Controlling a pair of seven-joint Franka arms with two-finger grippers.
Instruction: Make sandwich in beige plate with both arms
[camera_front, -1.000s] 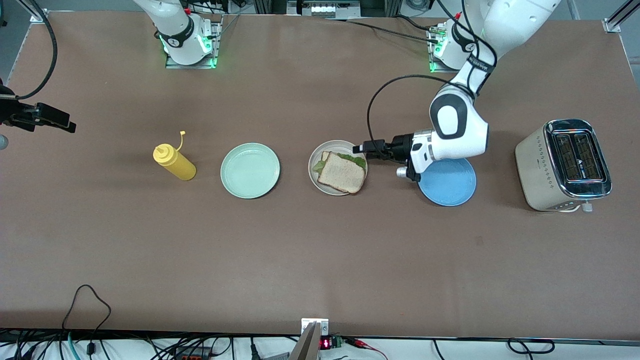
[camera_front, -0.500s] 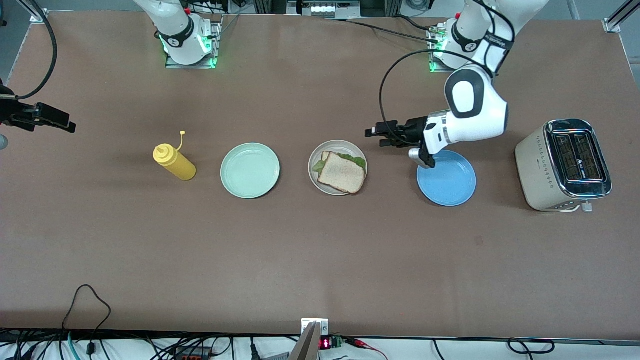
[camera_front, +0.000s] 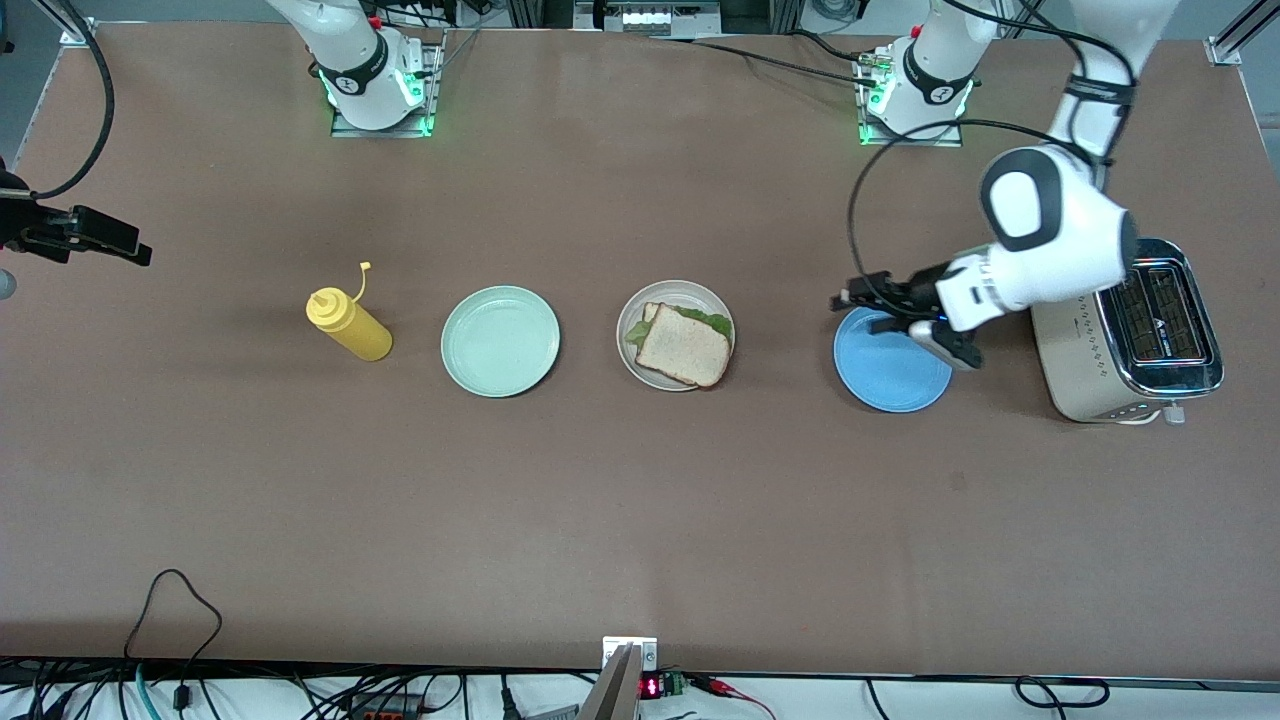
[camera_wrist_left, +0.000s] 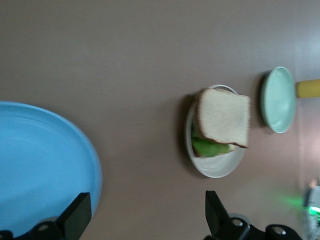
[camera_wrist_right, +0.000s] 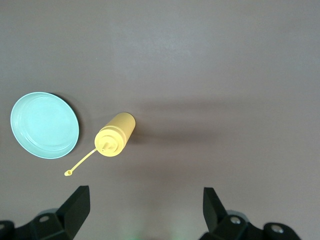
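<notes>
The sandwich (camera_front: 683, 344) sits on the beige plate (camera_front: 690, 291), between a mint-green plate (camera_front: 499, 341) and a blue plate (camera_front: 890, 375). The left gripper (camera_front: 862, 309) hangs over the blue plate's rim, fingers apart and empty — the right gripper (camera_wrist_right: 142, 212), also spread, waits above a yellow bottle (camera_wrist_right: 115, 134).

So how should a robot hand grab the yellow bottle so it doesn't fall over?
Probably around the yellow bottle's round body, below the nozzle. It stands upright beside the mint-green plate, toward the right arm's end of the table. Coming from above and closing across the body looks safest; the thin cap strap would give no hold.
</notes>
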